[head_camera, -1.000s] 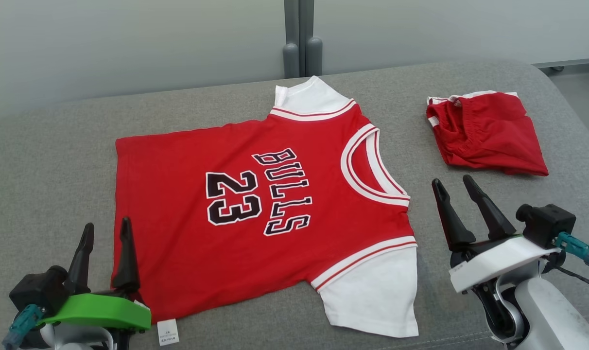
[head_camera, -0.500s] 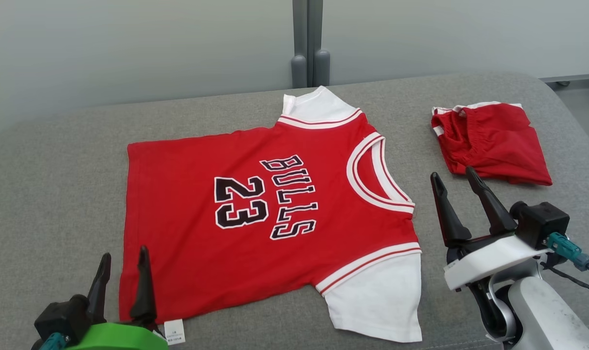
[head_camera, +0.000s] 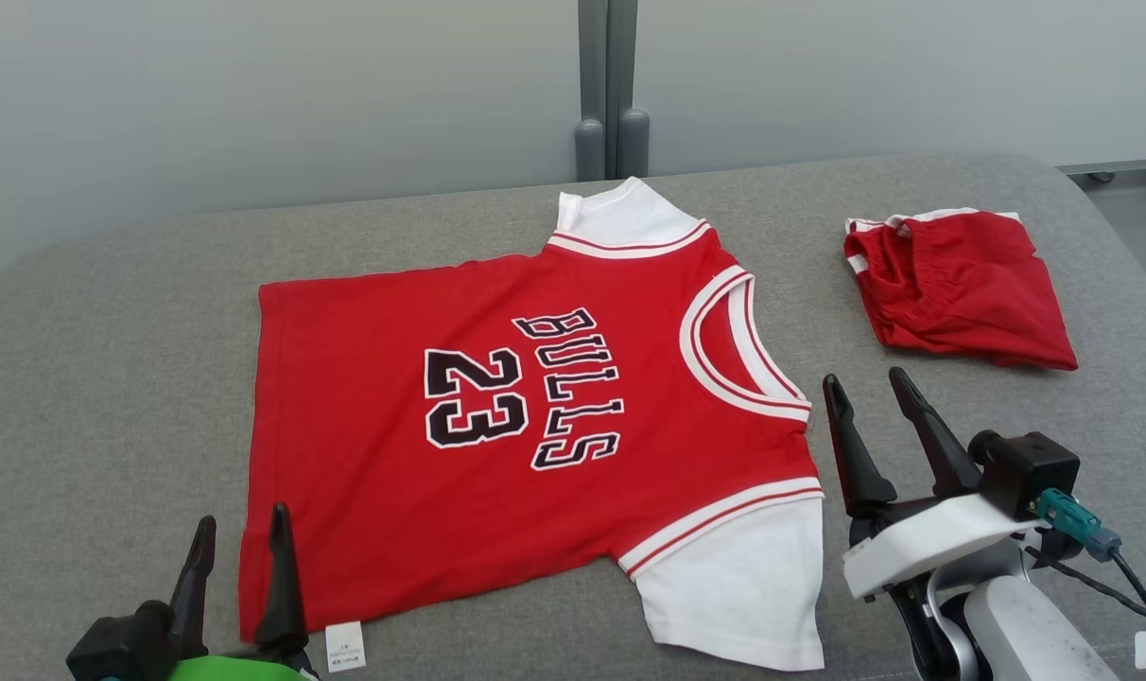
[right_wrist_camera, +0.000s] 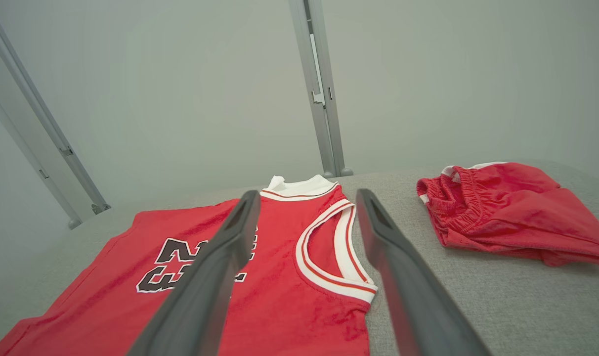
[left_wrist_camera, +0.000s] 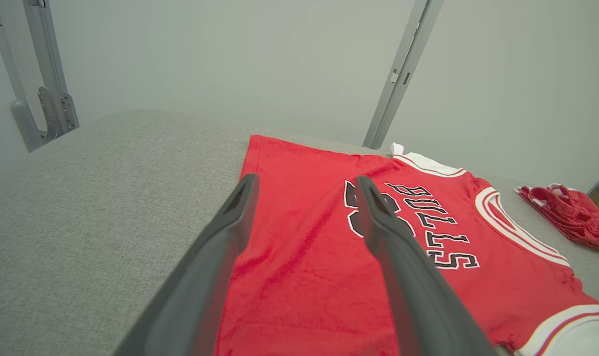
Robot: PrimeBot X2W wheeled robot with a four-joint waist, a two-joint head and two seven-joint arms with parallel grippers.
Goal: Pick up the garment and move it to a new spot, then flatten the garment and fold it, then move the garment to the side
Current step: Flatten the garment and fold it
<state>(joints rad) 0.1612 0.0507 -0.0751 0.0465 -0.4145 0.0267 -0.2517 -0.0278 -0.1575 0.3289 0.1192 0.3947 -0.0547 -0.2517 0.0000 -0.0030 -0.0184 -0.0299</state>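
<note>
Change: the camera shifted; the jersey [head_camera: 535, 416] lay flat as before, and the right hand [head_camera: 863, 378] edged nearer its shoulder — flattening looked done, folding next.
Hands: left hand [head_camera: 240, 518] and right hand both wide open, empty.
Position: jersey spread on the bench [head_camera: 110, 378] — left hand at its hem corner, right hand just beside the armhole.

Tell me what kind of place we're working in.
Probably an office or lab test area: a grey padded surface backed by frosted wall panels with a metal post, bearing a red jersey and folded red shorts.
</note>
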